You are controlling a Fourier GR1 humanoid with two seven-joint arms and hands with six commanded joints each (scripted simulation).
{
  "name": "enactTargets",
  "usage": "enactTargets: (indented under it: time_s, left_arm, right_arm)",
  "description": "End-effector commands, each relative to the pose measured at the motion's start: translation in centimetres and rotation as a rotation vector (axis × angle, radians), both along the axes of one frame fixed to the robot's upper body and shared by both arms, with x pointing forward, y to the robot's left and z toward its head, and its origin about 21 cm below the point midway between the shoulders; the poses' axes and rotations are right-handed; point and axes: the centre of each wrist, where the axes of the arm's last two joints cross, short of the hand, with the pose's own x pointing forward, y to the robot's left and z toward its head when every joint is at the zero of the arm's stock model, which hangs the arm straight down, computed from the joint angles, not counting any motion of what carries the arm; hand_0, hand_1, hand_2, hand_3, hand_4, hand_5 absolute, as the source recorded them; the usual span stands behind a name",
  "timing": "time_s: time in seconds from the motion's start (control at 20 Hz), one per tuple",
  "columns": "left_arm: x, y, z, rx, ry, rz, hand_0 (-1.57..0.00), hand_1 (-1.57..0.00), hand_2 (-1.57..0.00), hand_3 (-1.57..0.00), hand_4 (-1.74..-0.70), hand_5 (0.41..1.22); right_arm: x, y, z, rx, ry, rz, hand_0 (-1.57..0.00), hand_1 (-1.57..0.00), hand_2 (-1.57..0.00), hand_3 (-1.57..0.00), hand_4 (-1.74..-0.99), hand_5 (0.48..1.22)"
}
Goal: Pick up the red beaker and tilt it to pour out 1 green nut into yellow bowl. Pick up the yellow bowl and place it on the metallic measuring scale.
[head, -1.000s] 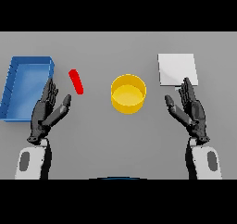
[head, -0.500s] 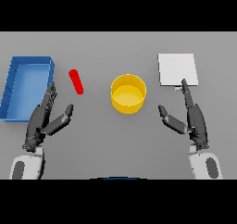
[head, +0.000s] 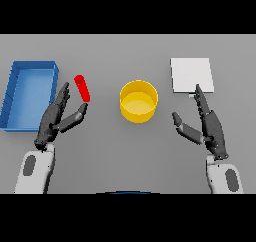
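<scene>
The red beaker lies on the grey bench, left of the middle and toward the far edge, a slim red tube slanting so that its nearer end points toward the yellow bowl. I cannot see whether anything is inside the beaker. The bowl stands upright near the middle of the bench, well apart from the beaker, and from above it shows only its yellow inner floor. To the right of the bowl, toward the far right corner, rests the metallic measuring scale, a flat pale square, with bare bench between it and the bowl. On the far left side of the bench sits a blue tray, an open box with low walls

My left hand hovers between the tray and the beaker, just short of the tube; its fingers are spread and fairly straight, thumb angled toward the beaker's near end, holding nothing. Whether the thumb tip touches the beaker I cannot tell. My right hand is on the right side of the bench, just in front of the scale's near edge, fingers straight and pointing toward the scale, thumb out toward the bowl, also holding nothing
</scene>
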Motion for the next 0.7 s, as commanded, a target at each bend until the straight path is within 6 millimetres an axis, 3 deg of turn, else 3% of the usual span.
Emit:
enactTargets:
  time_s: [0.0, 0.2, 0.65]
  left_arm:
    - [1.1, 0.3, -0.1, 0.010, 0.006, 0.006, 0.00, 0.00, 0.00, 0.00, -1.18, 0.648]
    - [3.8, -0.1, -0.6, 0.021, 0.010, -0.022, 0.00, 0.00, 0.00, 0.00, -1.18, 0.636]
    - [7.7, -1.7, -1.0, 0.081, 0.012, -0.030, 0.00, 0.00, 0.00, 0.00, -1.20, 0.664]
  right_arm:
    - [0.1, 0.2, 0.0, 0.005, -0.003, 0.003, 0.00, 0.00, 0.00, 0.00, -1.219, 0.626]
    - [-0.3, 0.1, 0.0, 0.006, -0.007, 0.007, 0.00, 0.00, 0.00, 0.00, -1.229, 0.626]
    - [-0.4, 0.4, -0.1, 0.018, 0.003, 0.007, 0.00, 0.00, 0.00, 0.00, -1.233, 0.634]
